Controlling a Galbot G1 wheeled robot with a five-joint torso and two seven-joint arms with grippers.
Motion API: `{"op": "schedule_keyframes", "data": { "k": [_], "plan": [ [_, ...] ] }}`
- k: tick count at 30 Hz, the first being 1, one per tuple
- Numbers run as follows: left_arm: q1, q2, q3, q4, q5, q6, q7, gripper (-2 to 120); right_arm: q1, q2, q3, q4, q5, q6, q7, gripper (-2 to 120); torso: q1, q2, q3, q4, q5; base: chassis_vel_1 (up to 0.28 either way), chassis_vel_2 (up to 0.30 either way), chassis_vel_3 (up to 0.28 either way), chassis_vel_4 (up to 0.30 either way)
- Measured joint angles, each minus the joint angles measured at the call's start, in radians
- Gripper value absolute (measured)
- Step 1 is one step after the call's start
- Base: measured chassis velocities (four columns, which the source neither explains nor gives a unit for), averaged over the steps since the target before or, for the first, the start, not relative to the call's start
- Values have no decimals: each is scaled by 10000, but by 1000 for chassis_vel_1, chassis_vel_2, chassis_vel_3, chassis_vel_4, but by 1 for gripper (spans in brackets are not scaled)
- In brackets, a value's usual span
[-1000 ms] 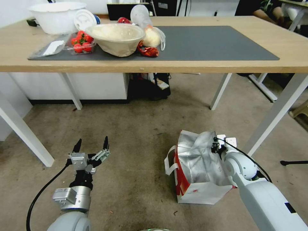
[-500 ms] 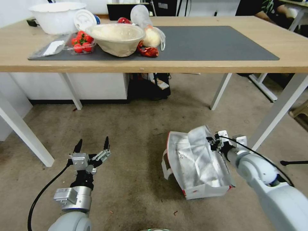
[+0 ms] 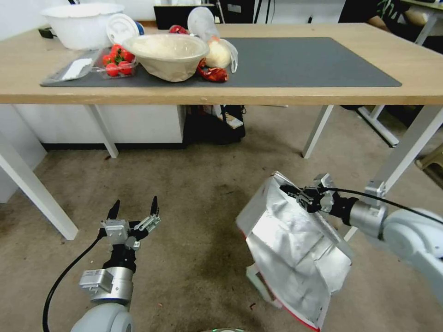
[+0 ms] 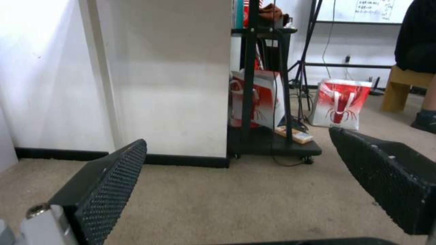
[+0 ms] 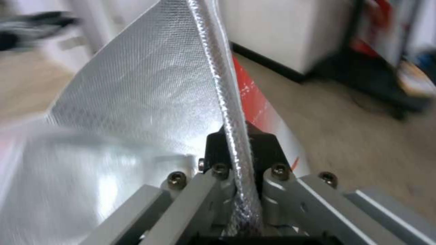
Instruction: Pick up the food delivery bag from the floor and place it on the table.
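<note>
The food delivery bag [image 3: 295, 251] hangs tilted off the floor at lower right of the head view, its silver foil lining facing up and a red edge along its bottom. My right gripper [image 3: 291, 193] is shut on the bag's top rim; the right wrist view shows the foil rim [image 5: 227, 102] pinched between the two fingers. My left gripper [image 3: 134, 208] stays low at the left with its fingers spread and nothing between them. Its black pads [image 4: 109, 183] frame bare carpet. The table [image 3: 221, 96] spans the top of the head view with a dark grey mat [image 3: 314, 62].
The mat's left half holds a beige bowl [image 3: 167, 54], a strawberry box [image 3: 118, 62] and wrapped food; a white bowl [image 3: 82, 24] stands off the mat. White table legs [image 3: 401, 159] stand just behind the bag. A black trolley [image 3: 214, 122] sits under the table. Red and white bags [image 4: 340, 103] stand farther back.
The right gripper has lifted and swung the bag up off the floor, tipping it so its open mouth faces me. The right arm has turned outward. The left arm has not moved.
</note>
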Motion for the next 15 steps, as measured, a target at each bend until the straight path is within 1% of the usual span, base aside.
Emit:
{"op": "schedule_keyframes", "data": {
  "k": [2,3,4,5,6,7,8,10,11,14,15],
  "plan": [
    [0,-1,0,5,0,-10,0,100,18,-139,1,-4,98,160,-207,0,0,0,0,0,-1,0,0,0,0],
    [0,-4,1,15,0,-28,0,100,109,-540,8,-33,431,593,-918,0,0,0,0,0,0,0,0,0,0],
    [0,-5,4,23,-1,-40,0,100,198,-743,29,-50,583,736,-1427,0,0,0,0,0,0,0,0,0,0],
    [0,-6,5,29,-1,-50,0,100,325,-1019,80,-61,767,858,-2149,0,0,0,0,0,0,0,0,0,0],
    [0,-6,5,29,-1,-50,0,100,325,-1019,80,-61,767,858,-2149,0,0,0,0,0,0,0,0,0,0],
    [-3,-7,7,32,-1,-52,0,100,385,-1173,96,-61,873,893,-2550,0,0,0,0,0,-1,0,0,0,0],
    [-3,-7,7,32,-1,-52,0,100,385,-1173,96,-61,873,893,-2550,0,0,0,0,0,-1,0,0,0,0],
    [-8,-8,8,33,-1,-53,0,100,440,-1354,145,-62,1003,906,-2988,0,0,0,0,0,-1,0,0,0,0],
    [-8,-8,8,33,-1,-53,0,100,440,-1354,145,-62,1003,906,-2988,0,0,0,0,0,-1,0,0,0,0],
    [-27,-15,12,34,-1,-55,1,100,508,-1655,246,-71,1284,894,-3754,0,0,0,0,-1,0,0,0,0,0],
    [-27,-15,12,34,-1,-55,1,100,508,-1655,246,-71,1284,894,-3754,0,0,0,0,-1,0,0,0,0,0]
  ]
}}
